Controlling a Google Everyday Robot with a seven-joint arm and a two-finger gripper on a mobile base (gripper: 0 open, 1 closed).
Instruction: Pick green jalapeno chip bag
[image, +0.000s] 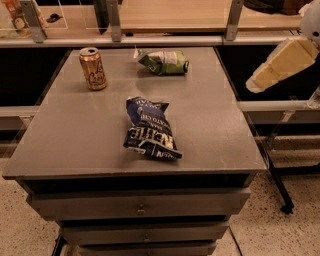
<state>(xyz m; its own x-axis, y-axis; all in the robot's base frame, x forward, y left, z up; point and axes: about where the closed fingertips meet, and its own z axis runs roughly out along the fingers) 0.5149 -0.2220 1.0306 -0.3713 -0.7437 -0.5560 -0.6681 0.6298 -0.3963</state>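
Observation:
The green jalapeno chip bag (164, 61) is a small crumpled green foil bag with a pale patch. It lies at the far edge of the grey cabinet top (75, 135), right of centre. My gripper (256, 84) is the pale cream end of the arm at the right edge of the view. It hangs in the air beyond the top's right edge, well right of the green bag and touching nothing.
A dark blue chip bag (149, 129) with white lettering lies in the middle of the top. A gold drink can (93, 68) stands upright at the far left. A metal rail and a wooden shelf (170, 20) run behind the top. Drawers (140, 205) sit below the front edge.

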